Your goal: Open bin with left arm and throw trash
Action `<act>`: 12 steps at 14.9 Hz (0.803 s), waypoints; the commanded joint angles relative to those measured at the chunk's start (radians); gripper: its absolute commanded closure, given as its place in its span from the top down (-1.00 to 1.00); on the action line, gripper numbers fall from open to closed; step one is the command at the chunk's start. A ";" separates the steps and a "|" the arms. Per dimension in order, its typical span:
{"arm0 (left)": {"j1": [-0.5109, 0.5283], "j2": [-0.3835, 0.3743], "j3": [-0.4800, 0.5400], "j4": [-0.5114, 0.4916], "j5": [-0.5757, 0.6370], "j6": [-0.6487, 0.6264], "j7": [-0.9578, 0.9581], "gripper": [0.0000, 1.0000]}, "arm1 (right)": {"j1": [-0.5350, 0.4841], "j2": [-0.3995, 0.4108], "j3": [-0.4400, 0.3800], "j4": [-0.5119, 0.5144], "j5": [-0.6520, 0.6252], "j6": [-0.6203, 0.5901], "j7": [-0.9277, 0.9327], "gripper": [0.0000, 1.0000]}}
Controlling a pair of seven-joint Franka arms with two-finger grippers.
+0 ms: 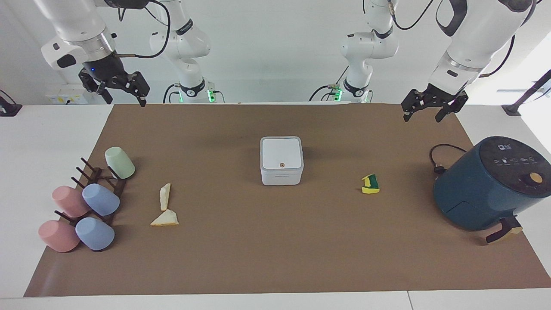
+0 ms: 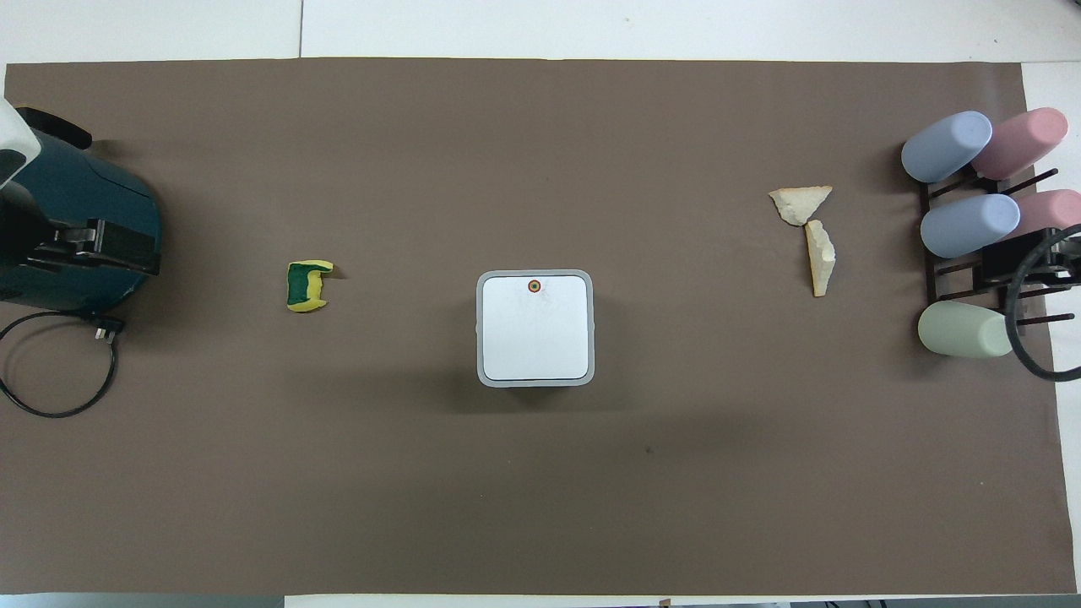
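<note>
The bin (image 1: 281, 160) sits lid-down at the centre of the frame, with two cream wedges (image 1: 165, 210) at lower left and the yellow-green scrap (image 1: 370, 184) to its right. The left gripper (image 1: 424, 113) hangs upper right with fingers spread. The right gripper (image 1: 125, 95) hangs upper left, also spread.

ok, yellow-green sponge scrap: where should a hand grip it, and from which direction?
Probably straight down from above, fingers closing across the narrow width of the sponge scrap. It lies flat on the mat with open space all round, between the bin and the air fryer. The left hand hangs over that end.
</note>
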State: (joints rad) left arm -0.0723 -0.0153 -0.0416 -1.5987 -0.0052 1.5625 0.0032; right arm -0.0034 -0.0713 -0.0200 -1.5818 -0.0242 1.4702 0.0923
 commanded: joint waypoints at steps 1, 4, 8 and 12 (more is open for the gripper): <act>-0.006 -0.012 0.000 -0.007 0.013 0.001 -0.009 1.00 | -0.004 0.004 0.002 0.011 0.015 -0.013 -0.006 1.00; -0.004 -0.012 0.000 -0.009 0.013 -0.001 -0.009 1.00 | -0.004 0.004 0.002 0.009 0.015 -0.002 -0.002 1.00; -0.006 -0.026 0.000 -0.030 0.013 0.002 -0.014 1.00 | -0.004 0.004 0.002 0.009 0.016 -0.002 0.006 1.00; -0.033 -0.028 -0.004 -0.044 0.010 0.045 -0.072 1.00 | -0.003 0.001 0.002 0.000 0.016 -0.001 0.007 1.00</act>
State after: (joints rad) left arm -0.0773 -0.0155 -0.0474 -1.6052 -0.0052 1.5738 -0.0162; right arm -0.0033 -0.0712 -0.0200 -1.5818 -0.0240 1.4703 0.0923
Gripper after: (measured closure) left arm 0.000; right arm 0.000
